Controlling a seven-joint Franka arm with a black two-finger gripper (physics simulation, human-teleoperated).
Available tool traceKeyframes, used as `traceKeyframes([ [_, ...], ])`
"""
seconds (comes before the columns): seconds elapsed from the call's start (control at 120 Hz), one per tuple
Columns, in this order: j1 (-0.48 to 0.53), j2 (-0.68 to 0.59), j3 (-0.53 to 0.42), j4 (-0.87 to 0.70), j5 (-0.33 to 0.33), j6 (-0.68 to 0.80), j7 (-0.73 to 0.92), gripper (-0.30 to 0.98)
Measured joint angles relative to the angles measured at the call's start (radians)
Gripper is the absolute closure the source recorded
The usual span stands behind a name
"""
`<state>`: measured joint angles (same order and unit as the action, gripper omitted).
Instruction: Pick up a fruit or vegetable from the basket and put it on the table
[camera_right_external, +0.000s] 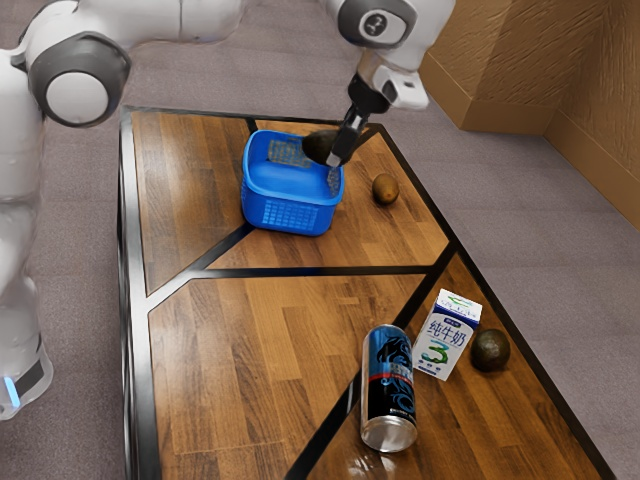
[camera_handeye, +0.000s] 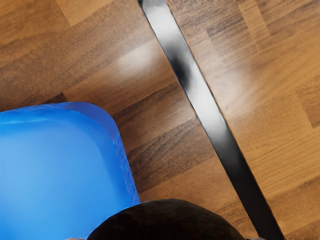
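My gripper (camera_right_external: 334, 150) is over the basket's edge on the exterior view's right, shut on a dark avocado (camera_right_external: 318, 146). One finger hides part of the avocado, which hangs at about the height of the rim or above. The blue basket (camera_right_external: 290, 216) stands upright on the table (camera_right_external: 250, 350). At the wrist view's lower edge, the dark rounded avocado (camera_handeye: 167, 220) lies between slivers of my gripper (camera_handeye: 166, 238), beside the basket (camera_handeye: 55, 165). Much of the basket's inside is hidden from the exterior view.
A brown oval fruit (camera_right_external: 385, 189) lies on the table near the basket. Farther off a milk carton (camera_right_external: 446, 335) stands and a blue-black can (camera_right_external: 389, 388) lies on its side, with a dark round fruit (camera_right_external: 490, 350) beside the carton. Bare wood lies between basket and can.
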<state>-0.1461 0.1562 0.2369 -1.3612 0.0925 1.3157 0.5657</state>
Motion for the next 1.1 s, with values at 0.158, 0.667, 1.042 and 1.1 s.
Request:
traceKeyframes([
  [0.158, -0.106, -0.062, -0.09, -0.006, 0.017, -0.052, -0.06, 0.33],
  [0.667, 0.028, -0.047, -0.408, -0.329, 0.09, 0.241, -0.322, 0.33],
  [1.042, 0.033, 0.053, -0.327, -0.37, 0.099, 0.619, -0.378, 0.35],
  [1.1, 0.035, 0.065, -0.327, -0.372, 0.098, 0.64, -0.385, 0.34],
])
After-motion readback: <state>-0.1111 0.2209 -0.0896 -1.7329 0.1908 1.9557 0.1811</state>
